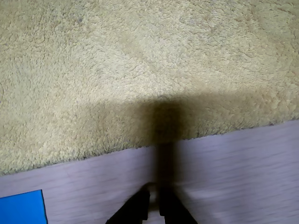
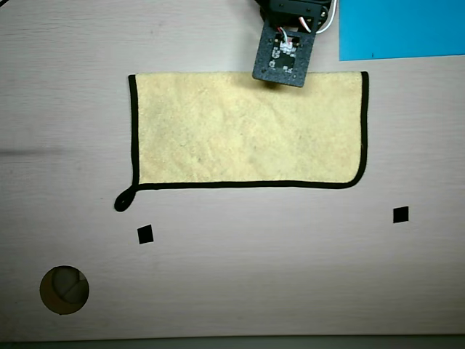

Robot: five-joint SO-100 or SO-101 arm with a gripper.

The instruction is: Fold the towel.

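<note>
The yellow fluffy towel with a black border lies flat on the table as a wide rectangle, with a small black loop at its lower left corner in the overhead view. It fills the upper part of the wrist view. My gripper shows at the bottom of the wrist view. Its dark fingers are close together with nothing between them, over bare table just off the towel's edge. In the overhead view the arm's wrist board sits over the towel's top edge and hides the fingers.
A blue sheet lies at the top right of the overhead view, and its corner shows in the wrist view. Two black square markers lie below the towel. A round hole is in the table at lower left.
</note>
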